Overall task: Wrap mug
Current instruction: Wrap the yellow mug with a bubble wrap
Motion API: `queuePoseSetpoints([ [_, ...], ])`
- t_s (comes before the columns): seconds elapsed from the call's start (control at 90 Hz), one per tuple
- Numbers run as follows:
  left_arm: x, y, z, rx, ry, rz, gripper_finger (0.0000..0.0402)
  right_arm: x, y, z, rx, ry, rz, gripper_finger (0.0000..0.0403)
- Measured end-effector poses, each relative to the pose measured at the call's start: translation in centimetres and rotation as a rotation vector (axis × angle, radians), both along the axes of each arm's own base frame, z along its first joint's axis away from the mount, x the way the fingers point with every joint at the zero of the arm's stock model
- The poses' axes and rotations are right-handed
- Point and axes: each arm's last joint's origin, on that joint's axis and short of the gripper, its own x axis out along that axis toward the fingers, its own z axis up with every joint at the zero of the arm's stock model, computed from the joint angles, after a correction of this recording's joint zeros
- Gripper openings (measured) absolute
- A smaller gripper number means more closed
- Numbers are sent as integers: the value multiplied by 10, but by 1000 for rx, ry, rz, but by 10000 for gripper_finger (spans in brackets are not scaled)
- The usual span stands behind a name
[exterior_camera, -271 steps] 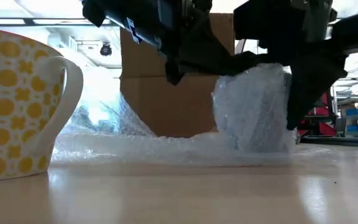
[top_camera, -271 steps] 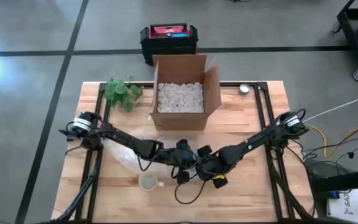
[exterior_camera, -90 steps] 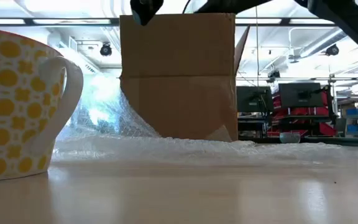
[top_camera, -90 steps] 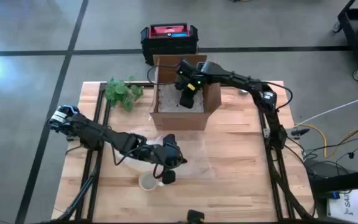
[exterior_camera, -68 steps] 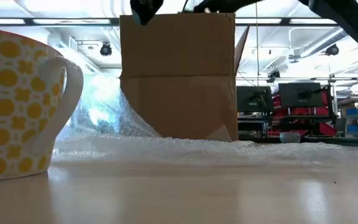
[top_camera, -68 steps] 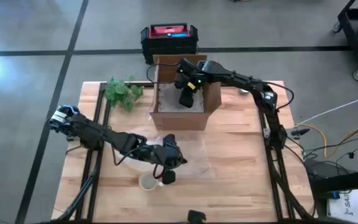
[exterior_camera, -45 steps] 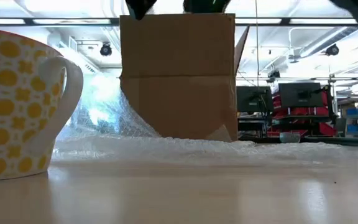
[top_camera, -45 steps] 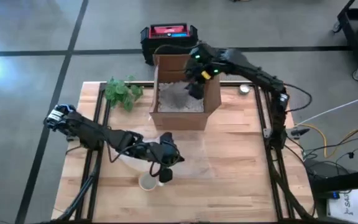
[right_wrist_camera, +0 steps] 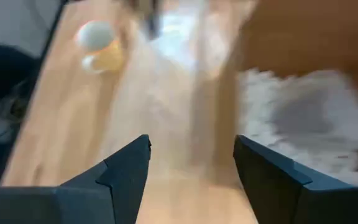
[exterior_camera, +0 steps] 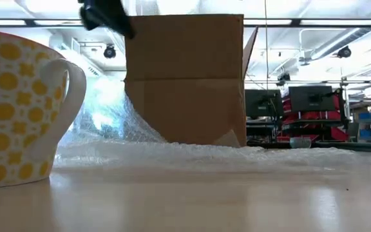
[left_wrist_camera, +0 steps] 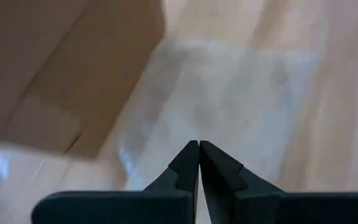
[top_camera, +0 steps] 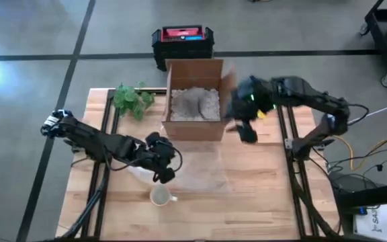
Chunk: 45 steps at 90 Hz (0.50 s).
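Now sitting upright near the surface's (top_camera: 261,202) front edge: the mug (top_camera: 159,196), unwrapped, beside the wrap (top_camera: 200,168) lying flat before the box (top_camera: 195,128). Hovering just behind the mug: the left end effector (top_camera: 164,176), fingers pressed together on nothing. Hanging off the box's right side, above the surface: the right end effector (top_camera: 247,133), fingers spread wide, holding nothing.

A wooden table (top_camera: 261,202) carried an open cardboard box (top_camera: 193,128) at twelve o'clock, a green plant (top_camera: 132,99) at ten, a small round tin (top_camera: 264,97) at two, bubble wrap (top_camera: 197,171) near centre, and a mug (top_camera: 160,196) at six.
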Motion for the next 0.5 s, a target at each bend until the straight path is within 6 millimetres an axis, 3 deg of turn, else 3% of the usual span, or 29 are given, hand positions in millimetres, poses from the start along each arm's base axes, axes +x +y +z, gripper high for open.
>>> queuePoseSetpoints([
  [0.244,-13,-1,-24,-22,93,90,0,-3,62,-82,62,14,129,193],
  [0.422,-30,1,-54,-38,153,172,0,7,89,-160,95,5,115,181],
  [0.5,-39,4,-64,-43,162,218,0,12,96,-192,49,-32,28,174],
])
